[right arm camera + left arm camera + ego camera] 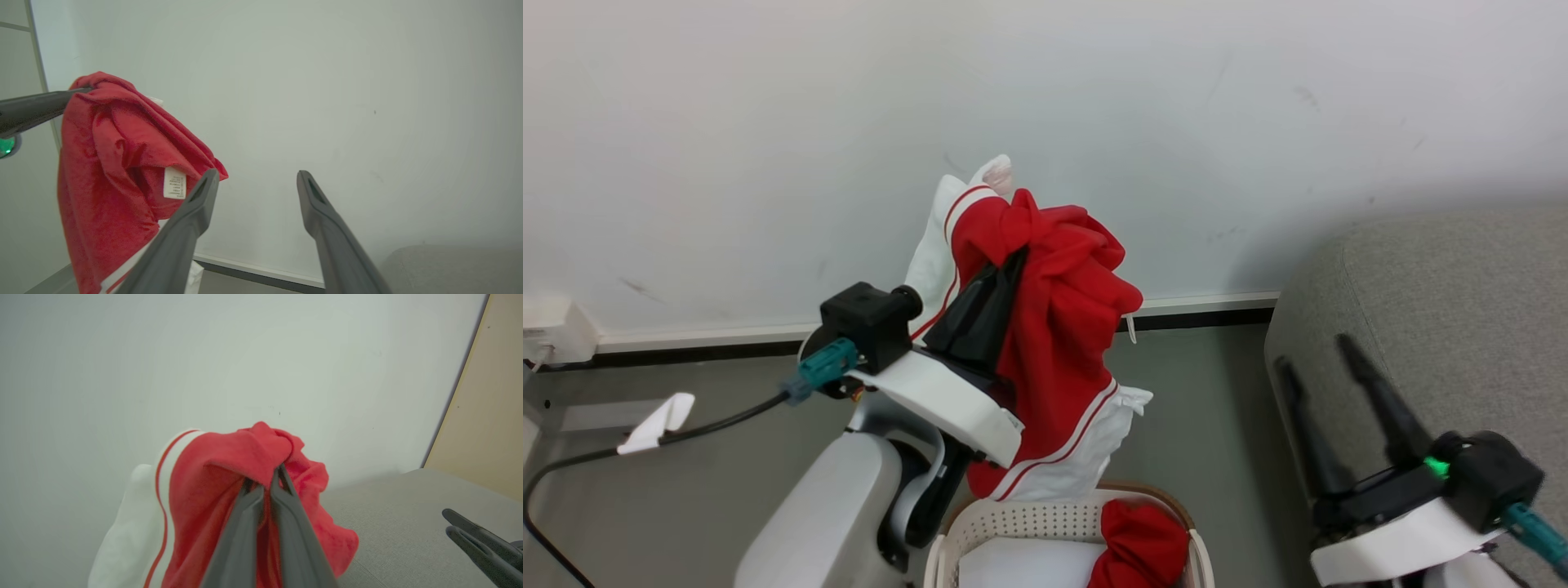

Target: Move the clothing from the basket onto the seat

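Note:
A red garment of the clothing (1062, 343) with white striped cuffs hangs in the air above the basket (1045, 523), and my left gripper (1015, 255) is shut on its top fold. The left wrist view shows the two fingers (286, 522) pressed together on the red fabric (212, 477). A second red piece (1141, 543) lies in the cream basket beside a white sheet (1021, 565). My right gripper (1315, 349) stands open and empty in front of the grey seat (1454, 310). In the right wrist view it (257, 175) is apart from the hanging garment (114, 163).
A pale wall with a dark skirting strip (1201, 314) stands close behind. A black cable with a white tag (658, 425) runs over the grey floor at the left. A tan panel (486, 416) rises beyond the seat (408, 506).

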Available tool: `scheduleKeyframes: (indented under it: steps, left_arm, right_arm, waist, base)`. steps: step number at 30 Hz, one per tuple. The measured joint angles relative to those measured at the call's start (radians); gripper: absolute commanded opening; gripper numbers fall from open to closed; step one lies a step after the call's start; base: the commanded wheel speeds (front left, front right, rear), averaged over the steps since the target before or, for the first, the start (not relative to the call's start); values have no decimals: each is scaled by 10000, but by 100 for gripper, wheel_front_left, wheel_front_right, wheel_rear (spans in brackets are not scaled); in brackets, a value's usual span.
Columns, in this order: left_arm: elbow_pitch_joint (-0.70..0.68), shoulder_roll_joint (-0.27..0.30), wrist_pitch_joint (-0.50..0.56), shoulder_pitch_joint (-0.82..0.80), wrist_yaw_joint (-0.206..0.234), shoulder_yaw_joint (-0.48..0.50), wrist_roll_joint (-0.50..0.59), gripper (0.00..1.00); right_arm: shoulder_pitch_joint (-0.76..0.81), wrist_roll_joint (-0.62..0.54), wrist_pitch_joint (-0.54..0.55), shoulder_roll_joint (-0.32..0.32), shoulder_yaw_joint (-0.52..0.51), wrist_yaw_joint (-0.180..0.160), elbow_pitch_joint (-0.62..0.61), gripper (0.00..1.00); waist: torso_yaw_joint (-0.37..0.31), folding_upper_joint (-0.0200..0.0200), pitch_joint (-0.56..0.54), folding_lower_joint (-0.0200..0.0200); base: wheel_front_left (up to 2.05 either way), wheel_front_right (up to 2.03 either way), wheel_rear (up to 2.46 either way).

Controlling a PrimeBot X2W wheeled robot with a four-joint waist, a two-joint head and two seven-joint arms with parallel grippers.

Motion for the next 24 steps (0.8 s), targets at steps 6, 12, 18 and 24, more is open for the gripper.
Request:
scheduleKeyframes:
  steps: [6, 12, 18, 24]
  left_arm:
    - [-50, -96, 88, -4, -35, -293, 0, 0]
    - [102, -389, 113, -19, -142, -704, 2, 0]
    - [267, -679, 109, -38, -339, -1227, 6, 0]
    - [447, -949, 107, -80, -508, -1827, 42, 0]
  right_arm:
    - [-339, 589, 0, -359, 1634, 0, 27, 100]
    - [-924, 805, 2, -443, 2894, 0, 460, 100]
    - [-1421, 882, 2, -435, 3501, 0, 1195, 100]
    - [-1610, 995, 0, -255, 3856, 0, 1806, 100]
  waist:
    - [120, 0, 85, 0]
    - [435, 0, 93, 1]
    - [860, 0, 61, 1]
    - [1372, 0, 0, 1]
  base:
    - [0, 0, 0]
    - [0, 0, 0]
    - [0, 0, 0]
    - [0, 0, 0]
